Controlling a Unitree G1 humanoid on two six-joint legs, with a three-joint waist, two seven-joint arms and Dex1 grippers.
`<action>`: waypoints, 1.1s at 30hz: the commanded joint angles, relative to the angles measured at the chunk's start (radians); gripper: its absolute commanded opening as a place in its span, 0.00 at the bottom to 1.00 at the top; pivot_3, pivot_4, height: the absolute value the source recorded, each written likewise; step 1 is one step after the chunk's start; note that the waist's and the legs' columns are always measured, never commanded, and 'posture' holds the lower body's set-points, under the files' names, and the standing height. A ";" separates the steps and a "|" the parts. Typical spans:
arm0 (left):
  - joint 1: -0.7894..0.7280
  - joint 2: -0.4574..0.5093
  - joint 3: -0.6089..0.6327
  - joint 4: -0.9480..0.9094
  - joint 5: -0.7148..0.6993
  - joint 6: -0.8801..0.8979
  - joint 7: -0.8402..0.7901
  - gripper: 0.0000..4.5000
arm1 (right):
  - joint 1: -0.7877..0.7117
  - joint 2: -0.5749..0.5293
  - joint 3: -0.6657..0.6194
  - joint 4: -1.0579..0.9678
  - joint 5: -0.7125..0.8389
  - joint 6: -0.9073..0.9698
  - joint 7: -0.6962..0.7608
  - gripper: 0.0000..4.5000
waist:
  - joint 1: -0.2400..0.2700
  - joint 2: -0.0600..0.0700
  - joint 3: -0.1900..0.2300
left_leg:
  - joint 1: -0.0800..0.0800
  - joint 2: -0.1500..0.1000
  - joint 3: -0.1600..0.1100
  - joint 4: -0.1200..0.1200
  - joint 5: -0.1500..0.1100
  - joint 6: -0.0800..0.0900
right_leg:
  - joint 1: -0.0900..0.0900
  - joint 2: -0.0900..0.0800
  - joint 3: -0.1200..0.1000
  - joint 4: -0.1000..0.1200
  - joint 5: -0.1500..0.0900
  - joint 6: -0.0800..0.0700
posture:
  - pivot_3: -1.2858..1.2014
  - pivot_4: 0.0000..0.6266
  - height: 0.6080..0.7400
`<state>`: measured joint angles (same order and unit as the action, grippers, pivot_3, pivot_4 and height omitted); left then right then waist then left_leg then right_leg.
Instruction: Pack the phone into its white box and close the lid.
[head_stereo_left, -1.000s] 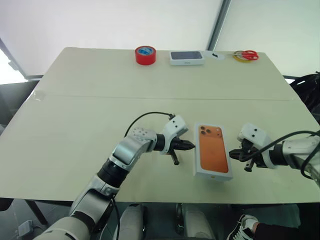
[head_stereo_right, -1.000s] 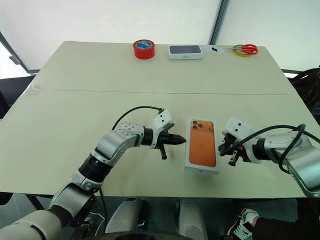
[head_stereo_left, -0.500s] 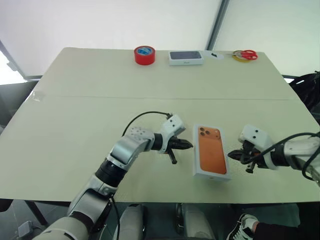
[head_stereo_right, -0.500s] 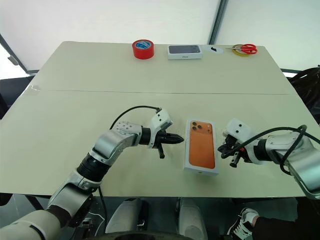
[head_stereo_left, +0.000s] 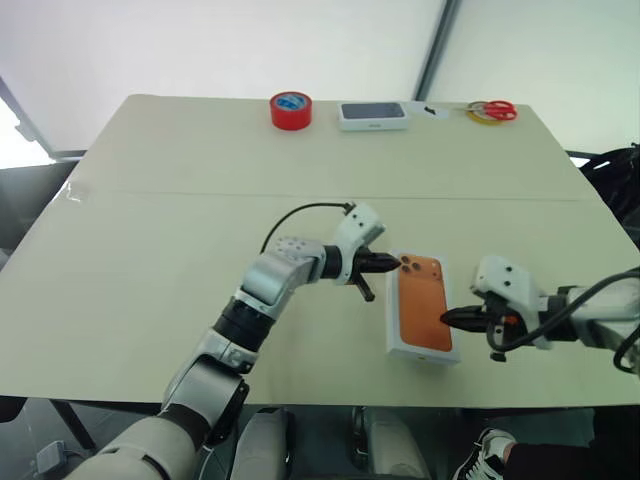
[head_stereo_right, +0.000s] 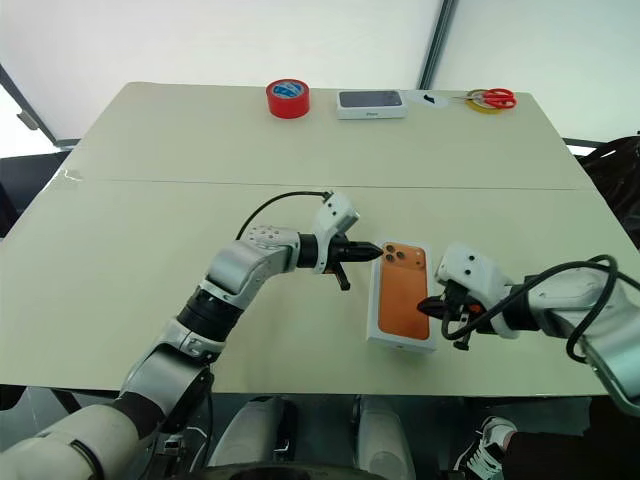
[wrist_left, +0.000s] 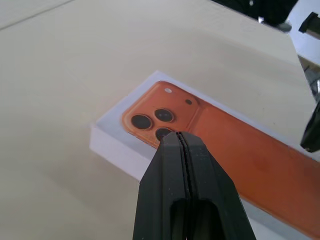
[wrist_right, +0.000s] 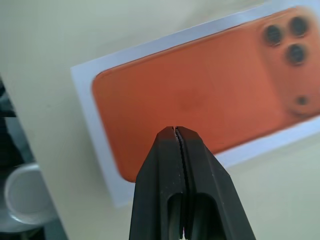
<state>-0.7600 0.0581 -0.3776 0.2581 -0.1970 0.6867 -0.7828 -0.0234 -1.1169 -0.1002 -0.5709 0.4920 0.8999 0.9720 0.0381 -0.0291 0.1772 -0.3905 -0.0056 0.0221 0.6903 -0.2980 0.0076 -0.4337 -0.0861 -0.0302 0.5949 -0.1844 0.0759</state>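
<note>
**Both claws clenched at the closed box**

Left gripper (head_stereo_left: 393, 264), clenched and empty, has its tip at the lid (head_stereo_left: 422, 315)'s camera-end corner. The lid sits between the claws, near the table (head_stereo_left: 150, 250) edge. Right gripper (head_stereo_left: 447, 318), clenched, meets its opposite long side.

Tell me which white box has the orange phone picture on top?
The near box, between the two sets of shut black fingers, shows the orange phone. The other white box, at the table's far edge beside the red tape, has a dark picture.
</note>
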 joint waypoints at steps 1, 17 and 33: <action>-0.027 0.000 -0.047 0.025 0.046 -0.002 -0.002 0.00 | 0.016 -0.004 0.028 -0.034 -0.027 0.008 -0.036 0.01 | -0.001 0.000 0.000 | 0.000 0.000 0.000 0.000 0.000 0.000 | 0.000 0.000 0.000 0.000 0.000 0.000 | 0.52 0.24 0.94; 0.134 0.246 0.319 -0.299 -0.055 0.014 0.072 0.00 | -0.296 0.230 -0.033 0.247 -0.113 -0.185 -0.243 0.01 | -0.027 0.001 0.000 | 0.000 0.002 0.000 -0.002 0.000 0.000 | -0.002 0.002 0.001 0.000 0.002 0.003 | 0.52 0.24 0.94; 0.507 0.491 0.755 -0.557 -0.148 0.098 0.239 0.00 | -0.508 0.449 0.044 0.557 -0.125 -0.292 -0.215 0.01 | -0.026 0.002 0.001 | 0.001 -0.001 0.001 -0.003 0.000 0.000 | -0.001 -0.002 0.001 0.000 0.001 0.001 | 0.52 0.24 0.94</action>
<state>-0.2524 0.5348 0.3389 -0.2572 -0.3216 0.7821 -0.5566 -0.5059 -0.6681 -0.0428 -0.0070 0.3662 0.6310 0.7493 0.0120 -0.0275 0.1783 -0.3897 -0.0062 0.0228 0.6874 -0.2978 0.0073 -0.4348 -0.0877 -0.0296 0.5956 -0.1828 0.0773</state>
